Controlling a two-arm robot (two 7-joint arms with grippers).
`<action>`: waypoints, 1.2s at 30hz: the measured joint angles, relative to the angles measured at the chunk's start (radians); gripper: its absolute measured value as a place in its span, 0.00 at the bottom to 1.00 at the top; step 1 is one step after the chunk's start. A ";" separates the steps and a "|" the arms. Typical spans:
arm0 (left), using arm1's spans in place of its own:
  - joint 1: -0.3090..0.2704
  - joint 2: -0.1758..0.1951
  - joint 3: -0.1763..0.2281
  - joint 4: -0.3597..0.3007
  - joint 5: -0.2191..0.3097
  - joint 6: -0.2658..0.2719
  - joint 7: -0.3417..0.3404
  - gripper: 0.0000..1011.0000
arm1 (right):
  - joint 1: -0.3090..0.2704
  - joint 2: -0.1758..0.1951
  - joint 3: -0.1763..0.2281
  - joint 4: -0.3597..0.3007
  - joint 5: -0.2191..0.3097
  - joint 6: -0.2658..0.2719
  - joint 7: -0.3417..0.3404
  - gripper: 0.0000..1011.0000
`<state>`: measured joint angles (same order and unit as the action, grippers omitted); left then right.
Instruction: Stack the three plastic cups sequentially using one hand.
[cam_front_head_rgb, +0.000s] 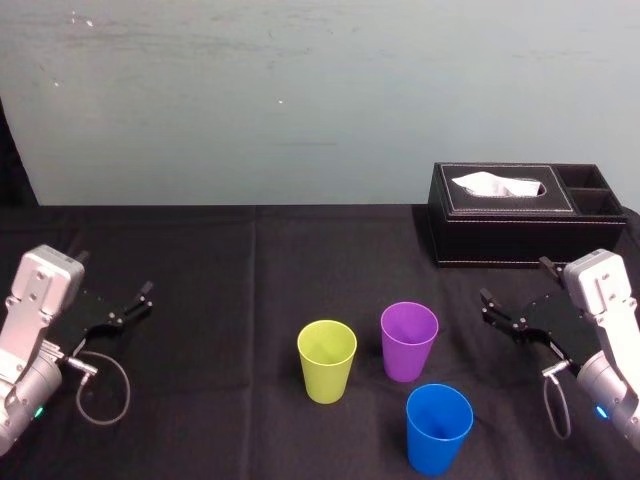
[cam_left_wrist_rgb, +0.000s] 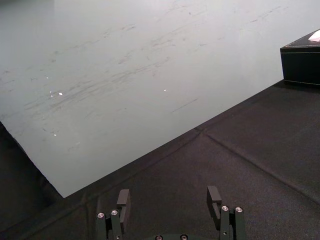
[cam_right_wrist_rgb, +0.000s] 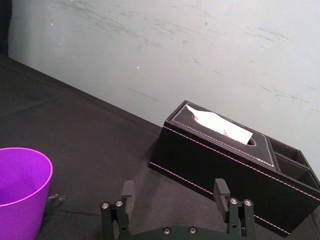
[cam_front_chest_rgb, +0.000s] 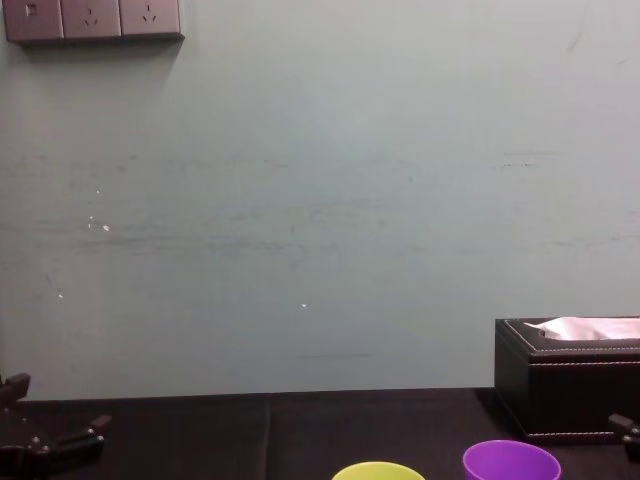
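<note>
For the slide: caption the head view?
Yellow-green plastic cup, purple plastic cup and blue plastic cup stand unstacked between open left tool and right tool.

left pincer hangs at the head view's 8 o'clock, jaws apart, aimed toward 2 o'clock. right pincer hangs at 4 o'clock, jaws apart, aimed toward 10 o'clock.
</note>
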<state>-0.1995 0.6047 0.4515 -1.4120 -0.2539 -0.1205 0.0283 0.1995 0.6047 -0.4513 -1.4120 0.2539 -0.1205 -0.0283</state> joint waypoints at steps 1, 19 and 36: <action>0.000 0.000 0.000 0.000 0.000 0.000 0.000 0.99 | 0.000 0.000 0.000 0.000 0.000 0.000 0.000 0.99; 0.000 0.000 0.000 0.000 0.000 0.000 0.000 0.99 | 0.000 0.000 0.000 0.000 0.000 0.000 0.000 0.99; 0.000 0.000 0.000 0.000 0.000 0.000 0.000 0.99 | 0.000 0.000 0.000 0.000 0.000 0.000 0.000 0.99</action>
<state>-0.1995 0.6047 0.4514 -1.4120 -0.2539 -0.1205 0.0283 0.1996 0.6047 -0.4514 -1.4120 0.2539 -0.1205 -0.0283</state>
